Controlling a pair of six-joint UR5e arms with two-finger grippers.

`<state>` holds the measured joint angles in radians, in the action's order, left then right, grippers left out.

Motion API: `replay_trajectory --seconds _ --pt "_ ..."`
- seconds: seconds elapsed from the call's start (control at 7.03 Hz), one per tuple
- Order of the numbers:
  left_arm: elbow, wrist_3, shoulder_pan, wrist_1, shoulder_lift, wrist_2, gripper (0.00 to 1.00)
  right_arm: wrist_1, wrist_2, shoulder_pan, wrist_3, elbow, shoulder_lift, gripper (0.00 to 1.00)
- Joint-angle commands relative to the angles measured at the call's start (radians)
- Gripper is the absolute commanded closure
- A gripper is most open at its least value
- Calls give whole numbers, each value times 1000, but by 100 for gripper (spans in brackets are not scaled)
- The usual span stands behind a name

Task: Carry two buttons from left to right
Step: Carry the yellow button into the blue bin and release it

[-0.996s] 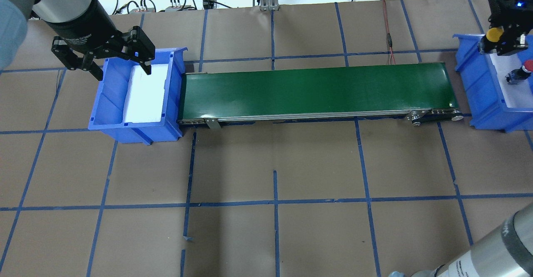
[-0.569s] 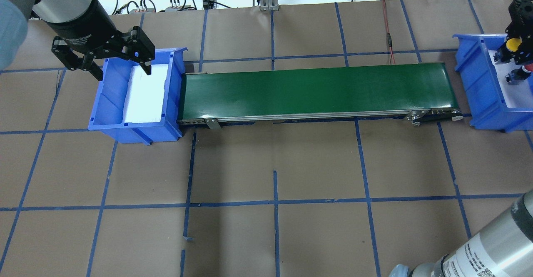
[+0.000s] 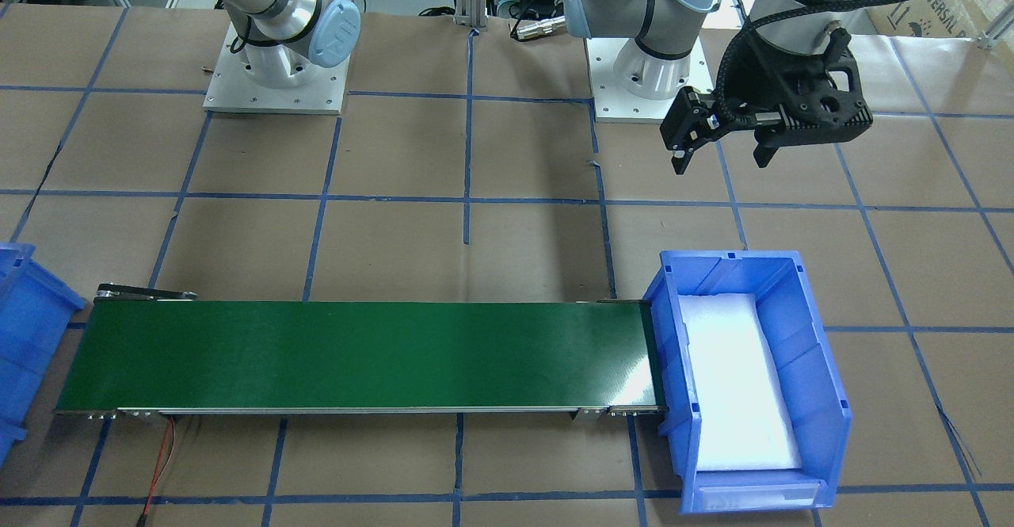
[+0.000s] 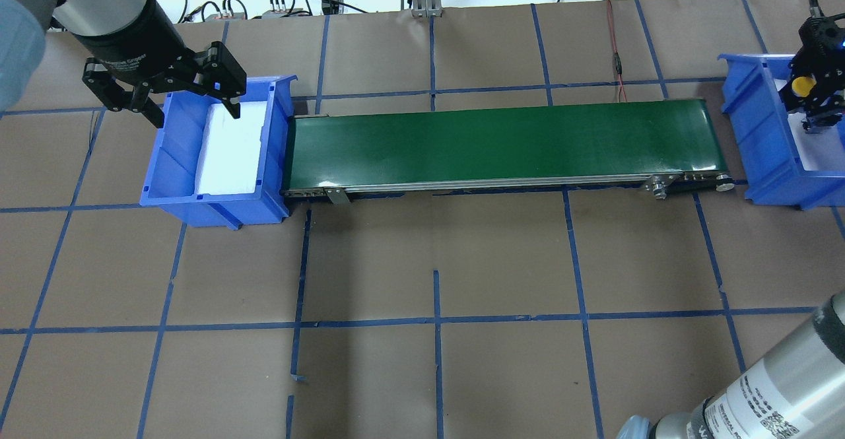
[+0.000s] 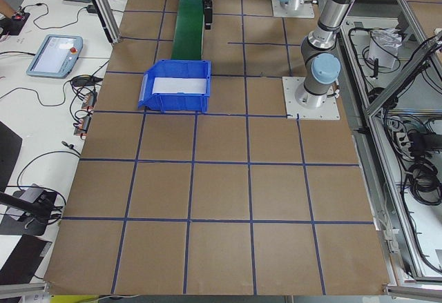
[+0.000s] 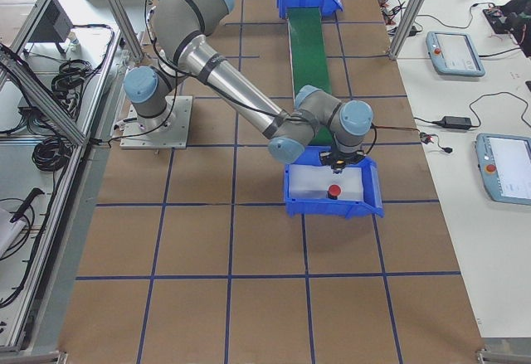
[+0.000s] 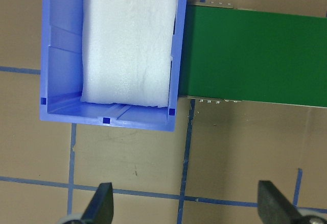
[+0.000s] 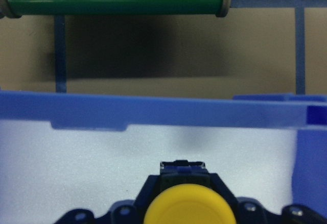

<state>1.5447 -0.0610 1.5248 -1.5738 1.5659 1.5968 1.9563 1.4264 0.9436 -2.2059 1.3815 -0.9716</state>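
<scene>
Grips yellow button (image 4: pixel 803 85) in right gripper (image 4: pixel 812 96), low inside right bin (image 4: pixel 759 129), near red button (image 6: pixel 333 191); holds left gripper (image 4: pixel 196 117) spread open, high near left bin (image 4: pixel 175 162).

Bin walls (image 4: pixel 759 129) around right hand (image 4: pixel 811 99)

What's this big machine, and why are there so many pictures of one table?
It is a robot with two arms, each ending in a two-finger gripper. The pictures show one moment from cameras above, across the table, at both ends and on each wrist. A green belt runs between two blue bins. The left gripper hangs open beside the left bin, which is lined with white foam. The right gripper holds the yellow button over the right bin, where the red button already lies.
</scene>
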Motion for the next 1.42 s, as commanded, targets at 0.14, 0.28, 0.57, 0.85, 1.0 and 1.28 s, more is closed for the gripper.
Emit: replay_trajectory --seconds 0.14,0.28,0.57,0.85,1.0,1.28 --pt "0 1 0 0 -1 0 0 9 2 -23 -35 7 36 81" --pt "2 1 0 0 -1 0 0 9 -4 -23 -40 5 40 17" --pt "2 1 0 0 0 0 0 -5 3 -22 -34 -8 30 1" --pt "2 1 0 0 -1 0 0 -84 5 -9 -9 -25 -53 1" --pt "2 1 0 0 0 0 0 -106 5 3 96 -39 -118 1" --pt "2 1 0 0 -1 2 0 -210 5 27 243 -41 -217 1"
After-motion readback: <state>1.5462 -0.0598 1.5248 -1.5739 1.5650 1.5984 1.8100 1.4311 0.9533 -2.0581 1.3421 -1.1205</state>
